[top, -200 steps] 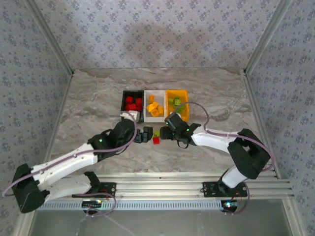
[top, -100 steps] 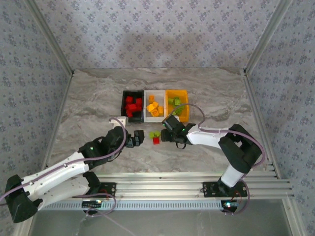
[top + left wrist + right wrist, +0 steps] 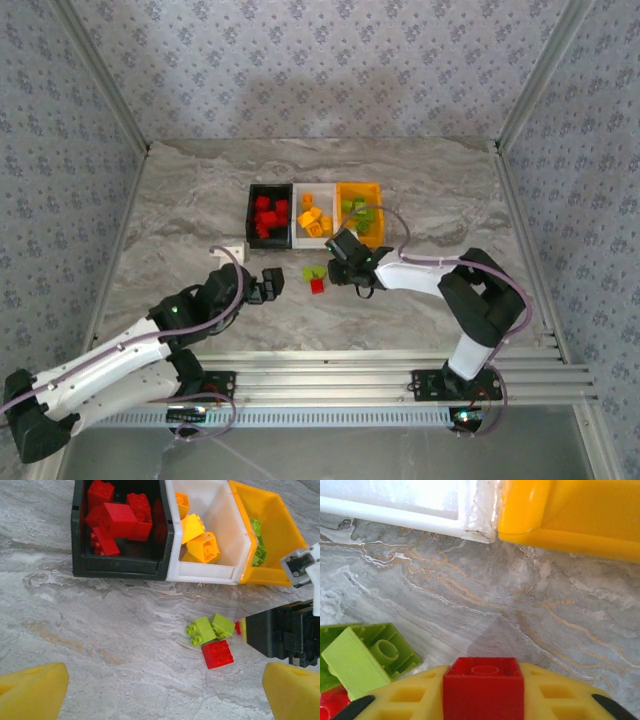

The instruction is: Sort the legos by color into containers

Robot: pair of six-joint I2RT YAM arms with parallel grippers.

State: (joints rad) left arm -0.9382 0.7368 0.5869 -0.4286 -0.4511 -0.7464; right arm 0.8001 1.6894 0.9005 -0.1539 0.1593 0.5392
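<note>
One red lego pinched in right claw, green legos beside

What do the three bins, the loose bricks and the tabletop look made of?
Black bin, white bin, orange-yellow bin: smooth moulded plastic, light sheen on walls. Loose red brick, green bricks: glossy hard plastic, crisp studs. Tabletop: grey-tan veined marble look; real stone or printed laminate, cannot tell.

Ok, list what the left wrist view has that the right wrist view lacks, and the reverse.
Left wrist: the black bin with red legos, the insides of the white bin and orange-yellow bin, and the right gripper from outside. Right wrist: a close look at a single red lego clamped in that gripper. Both: the lime green legos on the table, plus those two bins' front walls.
</note>
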